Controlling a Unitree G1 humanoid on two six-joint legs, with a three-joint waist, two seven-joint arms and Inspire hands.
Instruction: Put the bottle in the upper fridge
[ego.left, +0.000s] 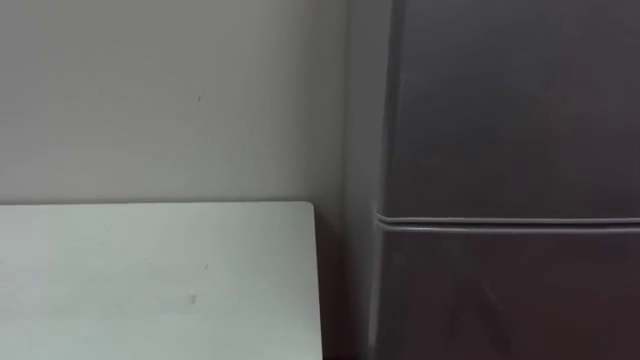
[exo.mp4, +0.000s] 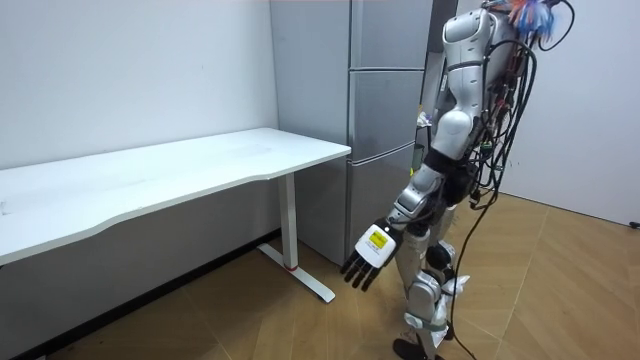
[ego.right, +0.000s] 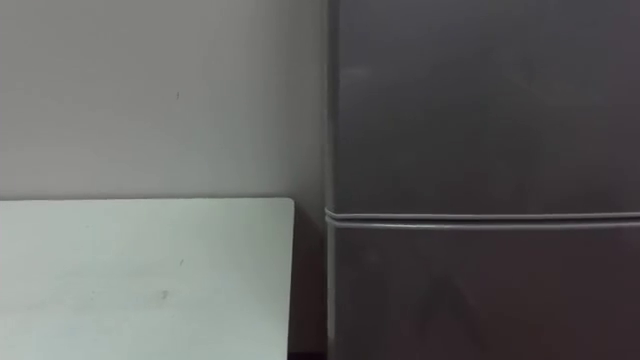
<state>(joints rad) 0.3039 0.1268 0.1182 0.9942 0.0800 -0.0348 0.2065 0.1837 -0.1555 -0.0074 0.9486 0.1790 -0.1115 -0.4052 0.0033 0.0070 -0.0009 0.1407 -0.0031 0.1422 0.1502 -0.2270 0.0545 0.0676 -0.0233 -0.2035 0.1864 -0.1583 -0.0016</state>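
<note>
Eye views dim, fridge (ego.left: 510, 120) dark — room view evenly bright, soft shadow under table (exo.mp4: 200, 165).

Plain room: grey fridge (exo.mp4: 380, 120), white table (exo.mp4: 200, 165)

We log a white table (ego.left: 150, 280) in the lower left of the frame and a bare pale wall (ego.left: 170, 100) above it. A grey fridge (ego.left: 510, 120) stands on the right, just beside the table's edge. A horizontal seam (ego.left: 510, 223) divides its two closed doors.
</note>
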